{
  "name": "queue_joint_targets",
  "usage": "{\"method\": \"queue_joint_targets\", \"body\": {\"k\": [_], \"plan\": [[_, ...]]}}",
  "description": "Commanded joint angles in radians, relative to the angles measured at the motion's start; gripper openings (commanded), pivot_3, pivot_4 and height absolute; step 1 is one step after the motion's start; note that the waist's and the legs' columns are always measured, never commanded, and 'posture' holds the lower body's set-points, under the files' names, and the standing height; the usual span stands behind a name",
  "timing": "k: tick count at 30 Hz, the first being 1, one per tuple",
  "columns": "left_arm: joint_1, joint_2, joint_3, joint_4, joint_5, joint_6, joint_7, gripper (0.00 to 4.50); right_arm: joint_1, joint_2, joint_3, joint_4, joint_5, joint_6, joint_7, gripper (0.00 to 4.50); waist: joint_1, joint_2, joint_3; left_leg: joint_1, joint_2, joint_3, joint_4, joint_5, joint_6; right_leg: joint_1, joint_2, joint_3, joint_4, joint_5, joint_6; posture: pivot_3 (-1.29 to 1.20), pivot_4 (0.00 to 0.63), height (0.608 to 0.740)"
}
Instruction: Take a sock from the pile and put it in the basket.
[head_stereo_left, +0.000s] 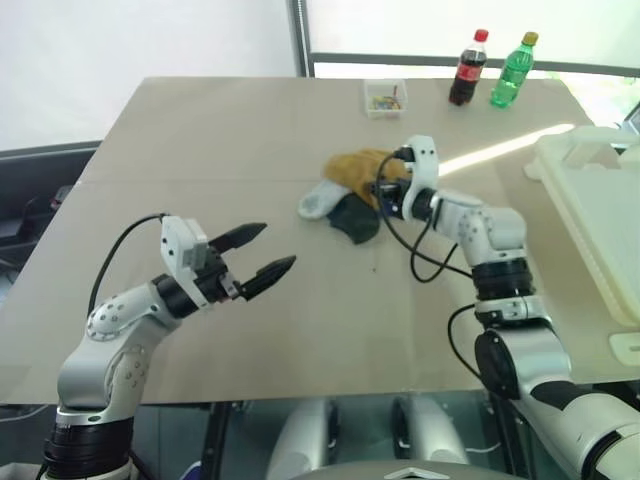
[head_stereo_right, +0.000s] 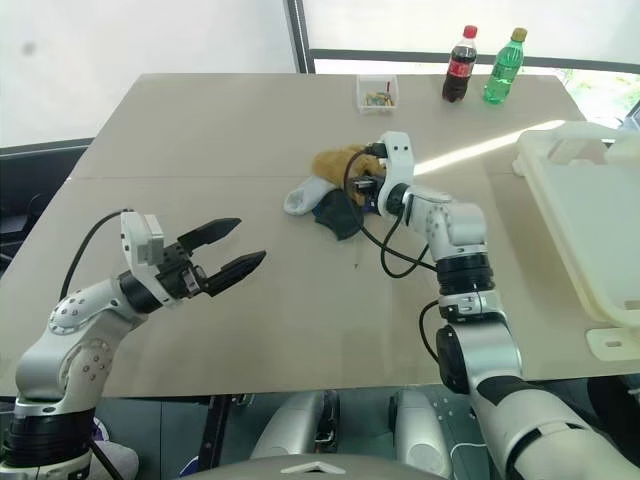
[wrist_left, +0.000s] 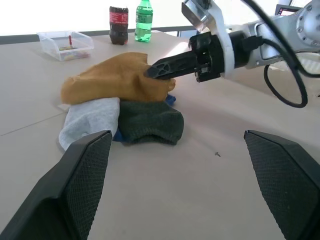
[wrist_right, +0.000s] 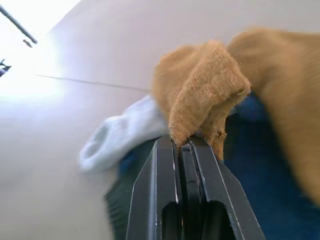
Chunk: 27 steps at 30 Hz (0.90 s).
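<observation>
Left wrist view: small soft heap of socks (wrist_left: 122, 107) mid-table, mustard-yellow knitted sock (wrist_left: 112, 82) on top, light grey sock (wrist_left: 87, 120) and dark green sock (wrist_left: 150, 124) below, blue beneath. Right gripper (wrist_right: 184, 146): fingers clenched on a fold of the mustard sock. Left gripper (head_stereo_left: 258, 255): spread wide, empty, well apart. Large white plastic basket (head_stereo_left: 590, 200): table's right edge.

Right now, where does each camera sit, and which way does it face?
Two eye views: on the head, facing forward and down over the table; both arms show.
Left wrist view: along the open left gripper, toward the pile and right gripper.
Right wrist view: along the shut right gripper's fingers, pinching the yellow sock.
All views share the pile.
</observation>
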Motion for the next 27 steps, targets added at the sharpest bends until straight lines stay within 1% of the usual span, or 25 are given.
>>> {"method": "queue_joint_targets", "body": {"k": [1, 5, 8, 11, 15, 18, 21, 22, 24, 27], "plan": [[0.002, 0.009, 0.016, -0.01, -0.012, -0.011, -0.016, 4.5, 0.022, 0.011, -0.096, -0.147, 0.108, 0.164, -0.051, 0.05, 0.0, 0.0, 0.0, 0.0, 0.0, 0.0, 0.0, 0.0, 0.0, 0.0, 0.0, 0.0, 0.0, 0.0, 0.0, 0.0, 0.15, 0.729], [-0.02, 0.002, 0.0, 0.01, -0.004, -0.012, -0.018, 4.5, 0.054, 0.055, -0.214, -0.281, 0.206, 0.318, -0.135, 0.05, 0.0, 0.0, 0.0, 0.0, 0.0, 0.0, -0.001, 0.0, 0.0, -0.001, -0.001, 0.002, 0.0, 0.0, 0.0, 0.0, 0.15, 0.729], [-0.043, 0.0, -0.011, 0.026, -0.001, -0.013, -0.019, 4.5, 0.058, 0.082, -0.254, -0.33, 0.236, 0.377, -0.18, 0.05, -0.001, 0.0, 0.0, -0.001, 0.0, 0.0, -0.001, -0.002, 0.003, -0.001, 0.0, 0.002, 0.0, 0.0, 0.0, 0.0, 0.15, 0.729], [-0.062, 0.001, -0.03, 0.046, 0.007, -0.014, -0.034, 4.5, 0.108, 0.096, -0.252, -0.392, 0.265, 0.451, -0.192, 0.05, -0.001, 0.0, 0.0, -0.001, 0.0, 0.0, -0.001, -0.002, 0.003, -0.001, 0.0, 0.002, 0.0, 0.0, 0.0, 0.0, 0.15, 0.729], [-0.084, 0.01, -0.045, 0.079, 0.018, -0.022, -0.053, 4.5, 0.178, 0.084, -0.23, -0.443, 0.272, 0.482, -0.191, 0.05, 0.0, 0.001, 0.0, -0.001, 0.0, 0.0, -0.002, -0.002, 0.003, -0.001, 0.0, 0.001, -0.001, 0.0, 0.0, 0.0, 0.15, 0.729], [-0.096, 0.01, -0.046, 0.09, 0.018, -0.016, -0.06, 4.5, 0.246, 0.055, -0.202, -0.531, 0.315, 0.512, -0.145, 0.05, 0.001, 0.001, 0.0, -0.001, -0.001, 0.001, -0.002, -0.002, 0.003, -0.001, 0.0, 0.0, 0.0, 0.0, 0.0, 0.0, 0.15, 0.729], [-0.102, 0.01, -0.048, 0.088, 0.015, -0.005, -0.063, 4.5, 0.338, -0.005, -0.158, -0.626, 0.39, 0.571, -0.067, 0.05, 0.0, 0.0, 0.0, -0.001, -0.001, 0.0, -0.002, -0.002, 0.004, -0.001, 0.002, -0.001, -0.001, 0.0, 0.0, 0.0, 0.15, 0.729], [-0.102, 0.012, -0.049, 0.087, 0.014, -0.002, -0.066, 4.5, 0.373, -0.044, -0.128, -0.663, 0.41, 0.573, -0.031, 0.05, 0.001, 0.0, 0.0, -0.001, 0.0, 0.0, -0.002, -0.002, 0.004, -0.001, 0.002, -0.001, -0.001, 0.0, 0.0, 0.0, 0.15, 0.729], [-0.102, 0.018, -0.049, 0.087, 0.011, 0.005, -0.073, 4.5, 0.462, -0.16, -0.041, -0.756, 0.446, 0.528, 0.082, 0.05, 0.003, 0.0, 0.0, -0.001, 0.0, 0.0, -0.002, -0.002, 0.004, -0.001, 0.002, -0.001, -0.001, 0.0, 0.0, 0.0, 0.15, 0.729], [-0.103, 0.026, -0.051, 0.086, 0.007, 0.019, -0.083, 4.5, 0.581, -0.331, 0.048, -0.842, 0.489, 0.467, 0.242, 0.05, 0.001, 0.0, 0.0, -0.001, -0.001, 0.0, -0.001, -0.003, 0.005, 0.0, 0.003, -0.002, -0.002, 0.0, 0.001, 0.0, 0.15, 0.729]]}}
